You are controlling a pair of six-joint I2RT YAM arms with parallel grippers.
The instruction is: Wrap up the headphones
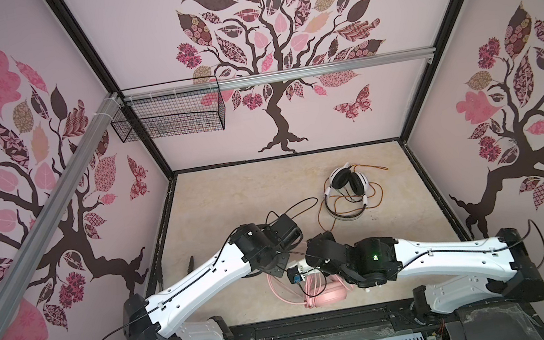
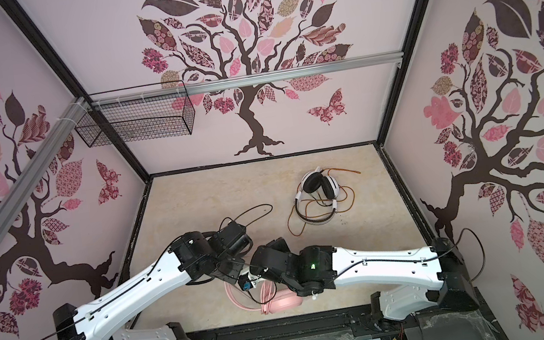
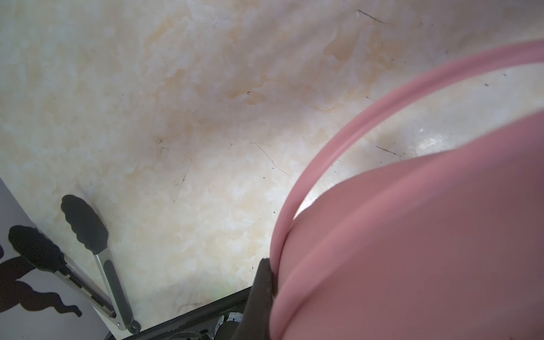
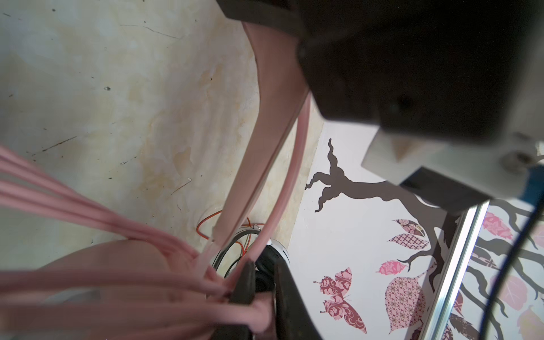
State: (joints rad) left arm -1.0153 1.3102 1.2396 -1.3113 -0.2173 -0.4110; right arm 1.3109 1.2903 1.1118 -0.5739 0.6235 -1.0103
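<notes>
The pale pink headphones are held up above the table near its front edge under both wrists, their pink cable gathered in several loops by an earcup. In the left wrist view, my left gripper is shut on the pink headband; only one black finger shows, pressed against it. My right gripper is opening, with a strand of the pink cable still between its narrow jaws. The white-and-black headphones lie farther back, their orange-red cable loose around them, also in a top view.
Black-tipped metal tongs lie by the left wall at the table's front. A black wire basket hangs on the back rail, high left. The black frame edge runs along the table front.
</notes>
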